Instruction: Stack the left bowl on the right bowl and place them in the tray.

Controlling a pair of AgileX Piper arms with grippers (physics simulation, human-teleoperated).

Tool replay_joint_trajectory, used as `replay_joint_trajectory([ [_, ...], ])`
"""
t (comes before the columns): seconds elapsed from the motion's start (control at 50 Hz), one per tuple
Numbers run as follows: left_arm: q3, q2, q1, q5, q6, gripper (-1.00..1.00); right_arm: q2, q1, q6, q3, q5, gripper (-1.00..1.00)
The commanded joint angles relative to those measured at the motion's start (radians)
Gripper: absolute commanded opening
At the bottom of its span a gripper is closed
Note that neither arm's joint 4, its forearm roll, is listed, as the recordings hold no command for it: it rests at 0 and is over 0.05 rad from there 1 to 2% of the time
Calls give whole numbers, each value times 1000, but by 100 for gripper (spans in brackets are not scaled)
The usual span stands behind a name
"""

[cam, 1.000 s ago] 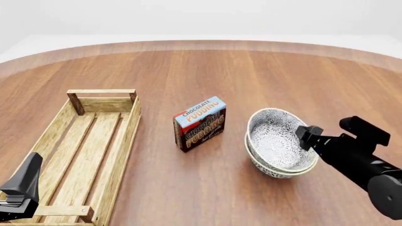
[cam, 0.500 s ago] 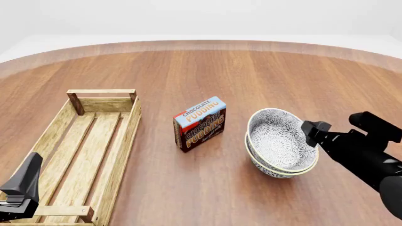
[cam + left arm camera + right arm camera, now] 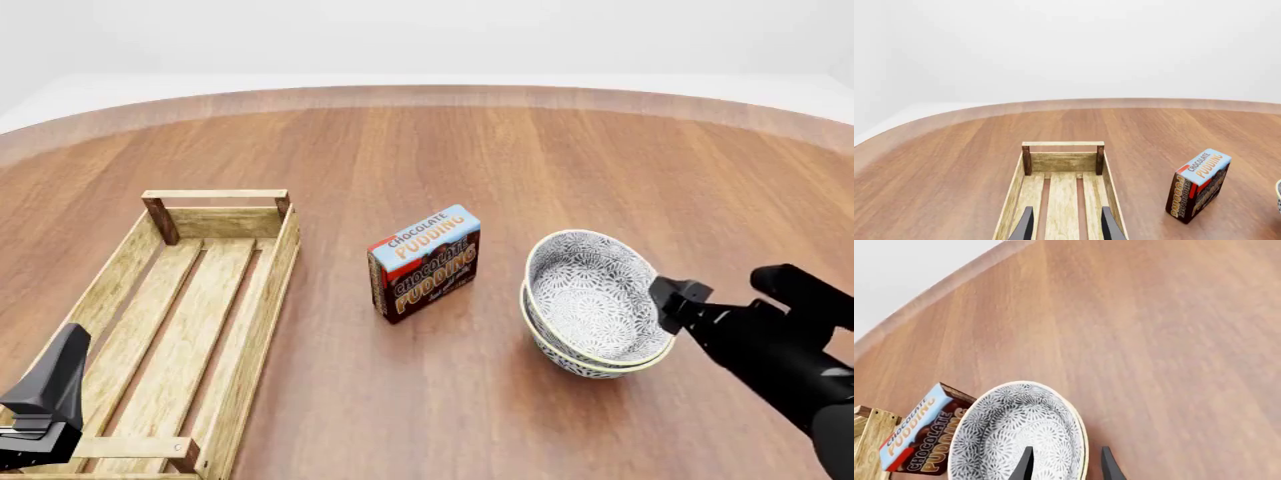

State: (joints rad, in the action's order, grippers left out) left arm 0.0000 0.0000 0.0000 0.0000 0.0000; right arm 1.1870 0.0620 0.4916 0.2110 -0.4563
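The two patterned bowls sit nested right of the table's middle. The upper bowl point(image 3: 587, 290) rests tilted inside the lower bowl point(image 3: 577, 364). My right gripper point(image 3: 666, 298) is at their right rim. In the right wrist view it point(image 3: 1066, 466) is open, its fingers straddling the rim of the upper bowl point(image 3: 1014, 430). The tray point(image 3: 274, 290) lies at the left, holding nothing. My left gripper point(image 3: 60, 375) hovers over the tray's near end, open point(image 3: 1064, 227), looking down the length of the tray point(image 3: 1063, 144).
A chocolate pudding box point(image 3: 427, 262) stands upright between the tray and the bowls, close to the bowls' left side; it shows too in the wrist views point(image 3: 1197, 185) point(image 3: 921, 440). The round wooden table's far edge point(image 3: 441, 92) curves behind.
My right gripper has drawn back to the right and slightly lower, from over the upper bowl's rim to just beside it. The bowls, box, tray and left arm have not moved.
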Motion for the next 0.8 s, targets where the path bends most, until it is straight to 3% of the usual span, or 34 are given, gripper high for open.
replay_joint_trajectory([
  [0.02,0,0,0,0,0,100,116,-9,25,-49,-139,100],
  [0.08,0,0,0,0,0,100,117,-9,25,-49,-141,100],
  [0.26,0,0,0,0,0,100,321,10,72,-82,-354,100],
  [0.48,0,0,0,0,0,100,454,44,96,-82,-473,100],
  [0.5,0,0,0,0,0,100,546,84,113,-67,-537,100],
  [0.76,0,0,0,0,0,100,651,127,139,-68,-629,100],
  [0.78,0,0,0,0,0,100,667,137,140,-66,-640,-100],
  [0.8,0,0,0,0,0,100,671,137,139,-65,-643,-100],
])
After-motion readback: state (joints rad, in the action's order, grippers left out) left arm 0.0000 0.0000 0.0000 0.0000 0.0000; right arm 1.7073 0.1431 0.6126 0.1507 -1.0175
